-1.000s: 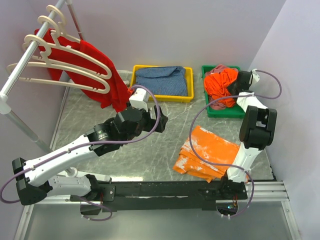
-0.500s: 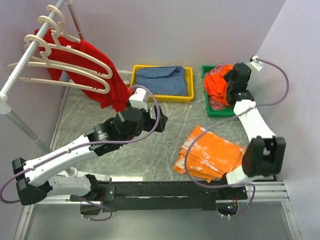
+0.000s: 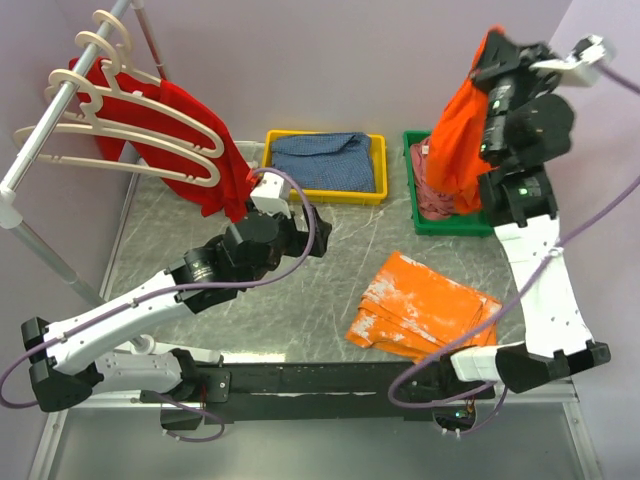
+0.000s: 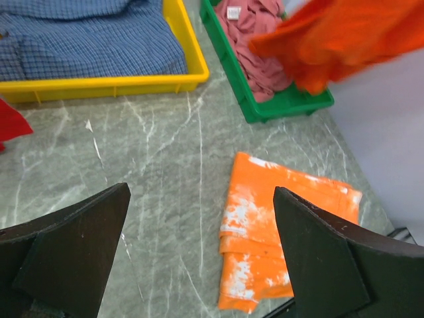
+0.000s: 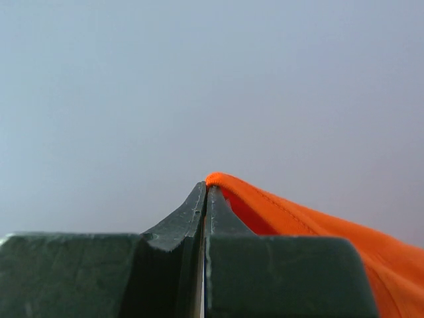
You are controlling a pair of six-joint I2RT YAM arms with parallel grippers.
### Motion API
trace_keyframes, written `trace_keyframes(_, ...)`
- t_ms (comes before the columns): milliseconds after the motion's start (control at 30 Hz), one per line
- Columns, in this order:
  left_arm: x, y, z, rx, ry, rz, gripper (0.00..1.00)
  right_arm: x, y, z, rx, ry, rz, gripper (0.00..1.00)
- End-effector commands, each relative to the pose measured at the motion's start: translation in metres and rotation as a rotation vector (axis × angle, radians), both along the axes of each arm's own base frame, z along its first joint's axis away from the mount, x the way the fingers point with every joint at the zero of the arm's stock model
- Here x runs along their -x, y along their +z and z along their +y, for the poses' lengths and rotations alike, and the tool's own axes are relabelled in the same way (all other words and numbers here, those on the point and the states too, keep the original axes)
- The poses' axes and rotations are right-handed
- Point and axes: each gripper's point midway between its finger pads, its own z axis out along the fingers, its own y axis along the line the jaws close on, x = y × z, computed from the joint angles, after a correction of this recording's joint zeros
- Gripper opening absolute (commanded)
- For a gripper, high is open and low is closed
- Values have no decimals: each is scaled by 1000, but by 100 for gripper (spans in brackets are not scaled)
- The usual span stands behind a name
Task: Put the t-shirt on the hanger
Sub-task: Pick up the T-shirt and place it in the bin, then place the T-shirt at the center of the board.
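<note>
The right arm (image 3: 545, 280) reaches high, its jaws pinched shut; the left arm (image 3: 112, 317) stretches low, its jaws spread wide.

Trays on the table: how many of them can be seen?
2. The yellow tray stands at the far middle of the table, holding a blue checked cloth. The green tray stands to its right, partly behind the hanging t-shirt. No other shows.
</note>
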Motion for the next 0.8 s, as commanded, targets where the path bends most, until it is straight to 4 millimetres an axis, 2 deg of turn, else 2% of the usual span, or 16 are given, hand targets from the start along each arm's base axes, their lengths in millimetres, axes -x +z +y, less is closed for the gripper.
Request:
trace_keyframes(0, -5, 52, 16, 102, 64, -98, 96, 54, 90, 30, 41, 115, -209, 0)
trace_keyframes(33, -5, 54, 18, 110, 68, -101, 96, 64, 111, 36, 28, 147, -254, 0)
trace_keyframes(100, -5, 58, 19, 120, 71, -109, 96, 71, 124, 47, 34, 190, -279, 0)
trace_keyframes(133, -3, 61, 21, 134, 70, -112, 96, 85, 139, 48, 28, 205, -323, 0)
trace_keyframes(267, -2, 71, 28, 159, 85, -124, 96, 96, 151, 85, 37, 272, -358, 0)
trace_keyframes(367, 2, 78, 38, 181, 103, -121, 96, 89, 132, 99, 65, 258, -304, 0)
trace_keyframes(400, 4, 76, 42, 176, 108, -114, 96, 66, 97, 122, 97, 284, -221, 0)
trace_keyframes(467, 8, 78, 53, 195, 122, -114, 96, 67, 76, 123, 54, 301, -203, 0)
trace_keyframes(500, 8, 71, 56, 182, 133, -104, 97, 44, 27, 142, 83, 313, -100, 0)
trace_keyframes(567, 13, 72, 69, 203, 153, -99, 98, 43, -7, 146, 25, 343, -50, 6)
trace_keyframes(600, 14, 68, 71, 201, 156, -92, 99, 31, -63, 164, 48, 360, 59, 10)
trace_keyframes(633, 18, 64, 77, 200, 157, -83, 99, 34, -83, 167, 24, 376, 94, 12)
trace_keyframes(667, 20, 60, 76, 195, 142, -78, 94, 34, -106, 176, -9, 403, 124, 18)
trace_keyframes(700, 22, 49, 76, 177, 133, -67, 93, 28, -164, 192, 40, 419, 227, 29)
trace_keyframes(733, 24, 44, 76, 171, 120, -60, 91, 33, -192, 209, 66, 451, 282, 44)
trace_keyframes(767, 28, 35, 71, 156, 89, -41, 91, 35, -223, 217, 92, 463, 350, 47)
